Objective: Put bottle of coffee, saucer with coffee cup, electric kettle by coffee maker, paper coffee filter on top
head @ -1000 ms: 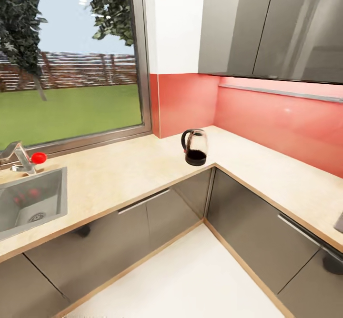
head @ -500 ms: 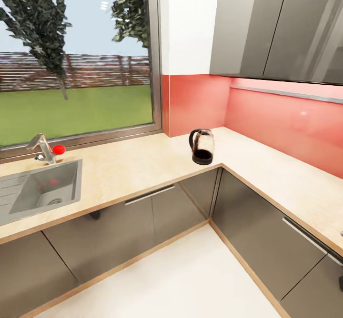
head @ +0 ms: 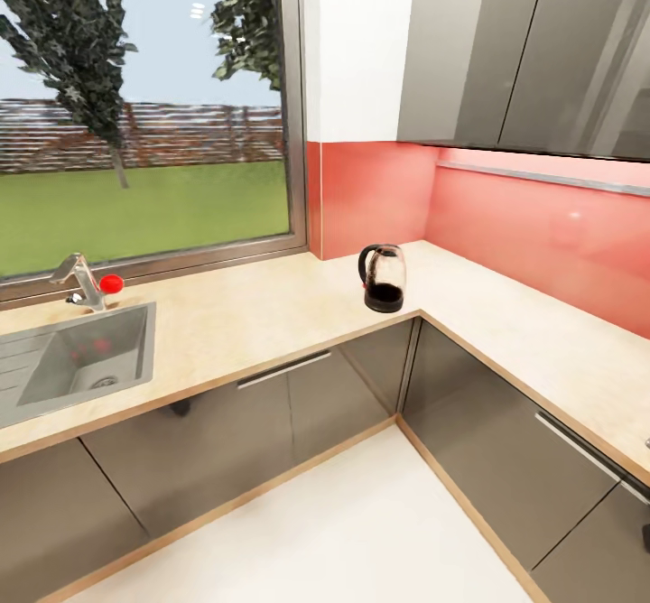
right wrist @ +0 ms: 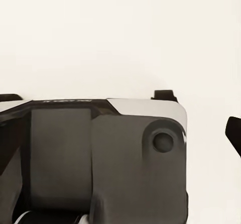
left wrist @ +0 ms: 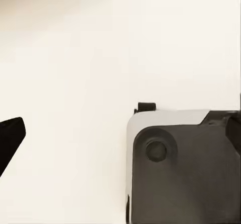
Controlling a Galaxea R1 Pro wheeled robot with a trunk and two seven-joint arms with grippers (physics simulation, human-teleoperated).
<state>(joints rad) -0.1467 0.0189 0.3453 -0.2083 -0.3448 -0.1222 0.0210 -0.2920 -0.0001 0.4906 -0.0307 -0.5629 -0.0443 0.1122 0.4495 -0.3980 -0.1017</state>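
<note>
From the head camera I see the long light tan, speckled wood-look bench (head: 271, 314) running under the window and turning an inside corner toward my right, grey cabinet fronts below it. The clear glass-bodied electric kettle with dark contents, black base and black loop handle (head: 384, 278) stands upright near that inside corner, close to the front edge of the bench, well apart from the steel sink basin (head: 81, 359) set into the bench at my left. A metal tap with a red knob (head: 88, 282) sits behind the sink, just under the window sill. The bench surface between sink and kettle is bare, and so is the run along the red splashback (head: 524, 224) to my right. Glossy grey wall cabinets (head: 524, 52) hang above that run. White floor (head: 343, 531) opens wide in the angle between the two cabinet rows.

On both wrist cameras I see dark grey robot housing against the pale floor; I cannot tell how wide either end effector stands.
</note>
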